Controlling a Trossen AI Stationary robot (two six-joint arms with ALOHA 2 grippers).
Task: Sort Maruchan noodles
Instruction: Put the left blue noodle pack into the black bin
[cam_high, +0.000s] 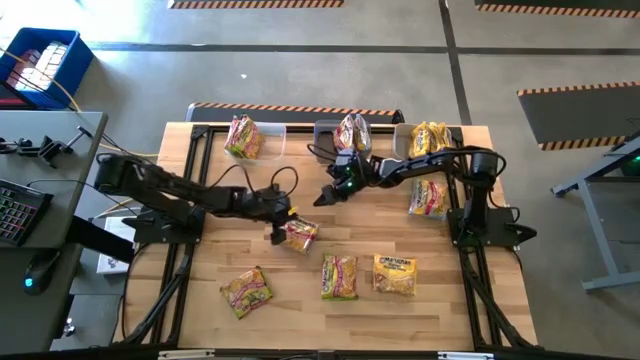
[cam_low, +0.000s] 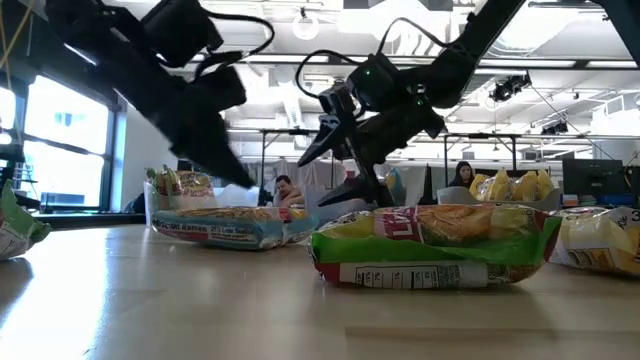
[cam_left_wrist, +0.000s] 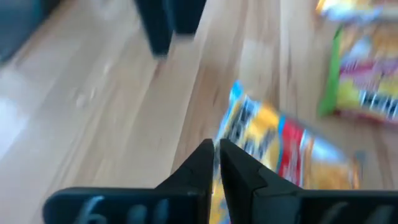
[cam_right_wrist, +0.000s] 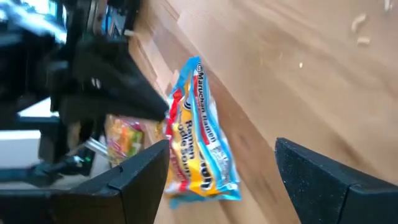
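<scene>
Five Maruchan packets lay loose on the table (cam_high: 200, 300), and three clear bins along the far edge held more. The left gripper (cam_high: 279, 226) was seen nearly closed, its fingers (cam_left_wrist: 205, 168) empty above the edge of a blue-trimmed packet (cam_high: 300, 234) lying just beside it. In front of it lay a green-edged packet (cam_high: 246, 291), a second green-edged packet (cam_high: 339, 277) and a yellow packet (cam_high: 394, 275). The right gripper (cam_high: 327, 194) was held wide open, empty, beyond the blue-trimmed packet; bare wood lay between them. A pink-printed packet (cam_high: 428, 199) lay to its right.
</scene>
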